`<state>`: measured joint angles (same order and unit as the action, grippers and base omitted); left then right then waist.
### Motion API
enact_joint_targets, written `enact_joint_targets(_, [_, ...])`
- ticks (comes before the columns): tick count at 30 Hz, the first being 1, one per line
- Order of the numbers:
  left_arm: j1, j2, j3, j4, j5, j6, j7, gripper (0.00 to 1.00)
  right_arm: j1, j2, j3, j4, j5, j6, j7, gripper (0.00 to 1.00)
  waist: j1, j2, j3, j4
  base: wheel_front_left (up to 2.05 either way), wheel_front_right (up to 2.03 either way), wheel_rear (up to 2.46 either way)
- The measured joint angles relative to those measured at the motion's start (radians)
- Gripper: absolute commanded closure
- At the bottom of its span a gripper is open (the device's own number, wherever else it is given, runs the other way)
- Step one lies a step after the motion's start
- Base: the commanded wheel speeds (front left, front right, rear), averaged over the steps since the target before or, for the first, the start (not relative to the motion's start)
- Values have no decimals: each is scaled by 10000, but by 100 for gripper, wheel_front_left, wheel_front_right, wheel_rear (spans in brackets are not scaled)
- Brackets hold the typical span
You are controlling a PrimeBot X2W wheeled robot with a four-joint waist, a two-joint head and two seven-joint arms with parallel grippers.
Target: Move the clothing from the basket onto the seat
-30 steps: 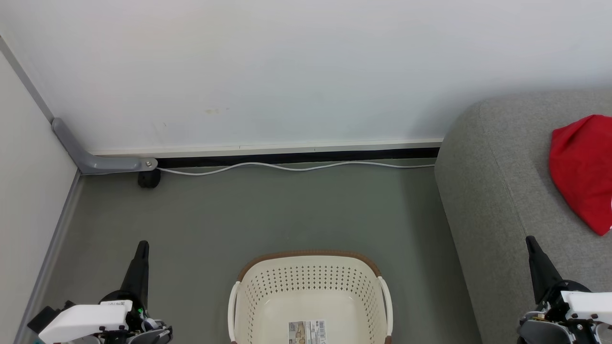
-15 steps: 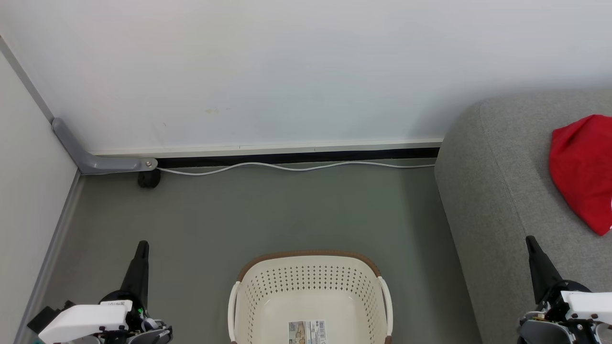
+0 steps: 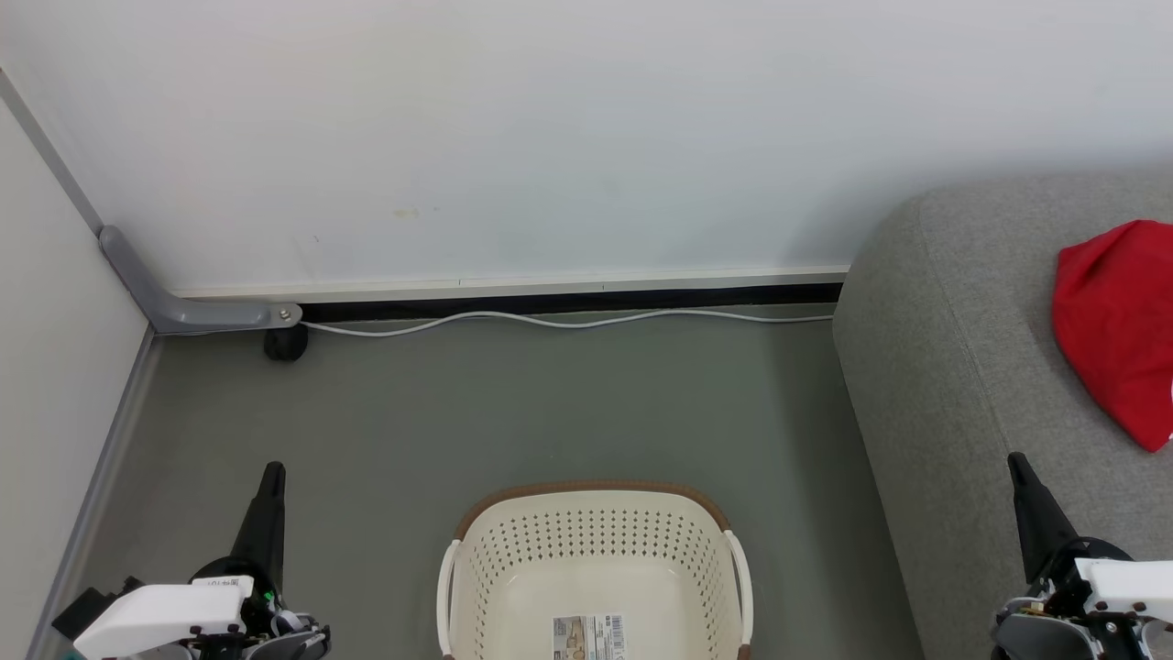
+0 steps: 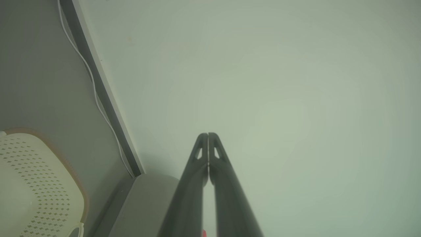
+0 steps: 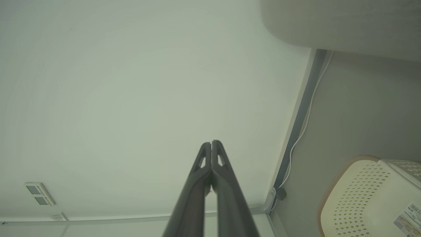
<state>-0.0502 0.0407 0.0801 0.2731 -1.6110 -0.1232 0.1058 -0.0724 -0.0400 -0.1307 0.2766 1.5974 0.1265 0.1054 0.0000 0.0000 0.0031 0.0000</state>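
Nothing has moved since a second ago: both arms, the basket and the garment lie just as they did. Left end effector (image 3: pixel 272 472) is pressed shut on nothing, its fingers pointing far, over the floor just left of the basket (image 3: pixel 596 489). Right end effector (image 3: pixel 1015 460) is likewise closed and empty, at the near edge of the seat (image 3: pixel 953 367). Between them the basket shows a paper label (image 3: pixel 588 635) on its bottom; its near part is cut off. Clothing (image 3: pixel 1113 330) lies on the seat, far and right of the right end effector and well apart from it, its long axis running far to near. The right arm is much the nearer. I judge the transfer not yet done, whatever may hide in the basket's unseen near end.
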Motion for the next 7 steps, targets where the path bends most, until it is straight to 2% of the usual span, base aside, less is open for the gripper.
enact_joint_targets(7, [0,0,2,0,0,0,8,100,0,0,0,0,0,0,0,100,0,0,0,0,0,0,0])
